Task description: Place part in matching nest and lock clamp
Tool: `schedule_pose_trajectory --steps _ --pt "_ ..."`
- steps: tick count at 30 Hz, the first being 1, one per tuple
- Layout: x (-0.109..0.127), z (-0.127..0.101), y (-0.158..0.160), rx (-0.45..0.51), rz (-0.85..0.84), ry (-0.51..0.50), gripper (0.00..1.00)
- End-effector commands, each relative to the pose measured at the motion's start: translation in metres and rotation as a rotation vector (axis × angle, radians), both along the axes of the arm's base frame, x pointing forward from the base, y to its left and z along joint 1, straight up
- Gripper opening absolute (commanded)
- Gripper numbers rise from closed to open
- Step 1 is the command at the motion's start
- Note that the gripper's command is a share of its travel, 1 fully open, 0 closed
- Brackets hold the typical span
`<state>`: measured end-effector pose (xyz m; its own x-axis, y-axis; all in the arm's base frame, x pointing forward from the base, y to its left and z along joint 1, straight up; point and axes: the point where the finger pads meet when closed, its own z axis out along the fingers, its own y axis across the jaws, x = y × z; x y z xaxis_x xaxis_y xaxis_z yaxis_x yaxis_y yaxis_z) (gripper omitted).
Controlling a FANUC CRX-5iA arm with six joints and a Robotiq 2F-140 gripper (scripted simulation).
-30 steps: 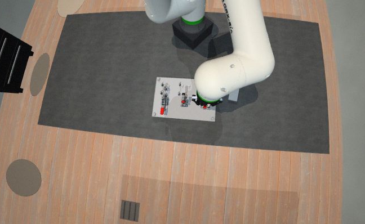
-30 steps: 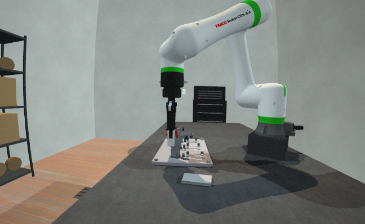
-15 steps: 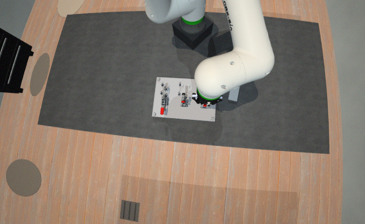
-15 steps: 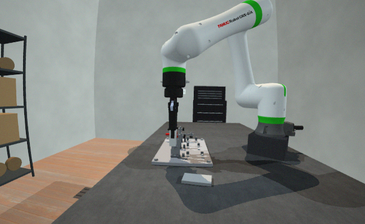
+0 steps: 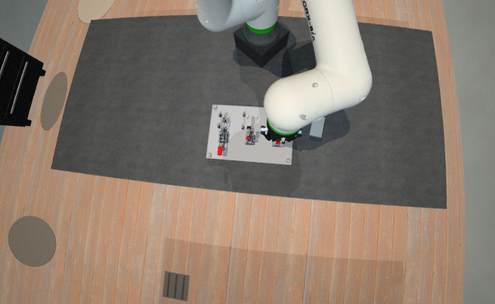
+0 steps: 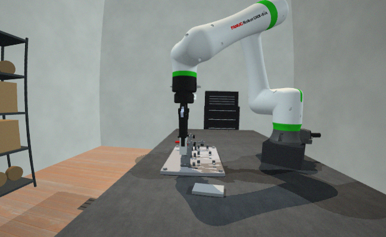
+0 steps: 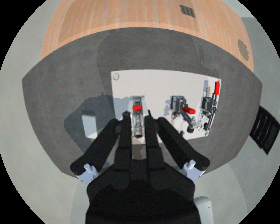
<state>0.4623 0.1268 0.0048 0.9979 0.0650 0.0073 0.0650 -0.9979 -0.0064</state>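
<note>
The grey fixture plate (image 5: 253, 156) (image 6: 170, 167) (image 7: 124, 83) carries three nests with red-handled clamps. My gripper (image 6: 183, 143) (image 7: 137, 106) stands upright over the nest at the plate's right end in the top view. It is open around that clamp's handle, whose red tip (image 5: 278, 142) (image 6: 177, 142) (image 7: 138, 104) sticks out past the fingers. In the top view the arm's wrist hides the fingers and most of this nest. The part, a flat grey block (image 5: 317, 127) (image 6: 208, 189) (image 7: 88, 124), lies on the dark mat beside the plate, apart from the gripper.
The middle clamp (image 5: 248, 137) (image 7: 179, 102) and the left clamp (image 5: 220, 150) (image 7: 216, 88) stand on the same plate. The robot base (image 5: 262, 43) (image 6: 283, 152) sits behind the plate. A black cabinet (image 5: 1, 92) and a shelf rack (image 6: 3, 119) stand off the table.
</note>
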Motion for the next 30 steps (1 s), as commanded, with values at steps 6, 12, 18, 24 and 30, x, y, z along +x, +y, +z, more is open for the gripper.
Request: schedule_pose_trajectory --steps 6,12,18,24,30 --pt "-0.0008 -0.0005 -0.0001 0.0 0.0 0.002 0.0" --pt "-0.0008 -0.0005 -0.0001 0.0 0.0 0.002 0.0" --pt "-0.0013 -0.0005 -0.0001 0.0 0.0 0.002 0.0" --pt "-0.0033 -0.0006 -0.0002 0.0 0.0 0.002 0.0" --pt "-0.0053 -0.0007 -0.0004 0.0 0.0 0.002 0.0"
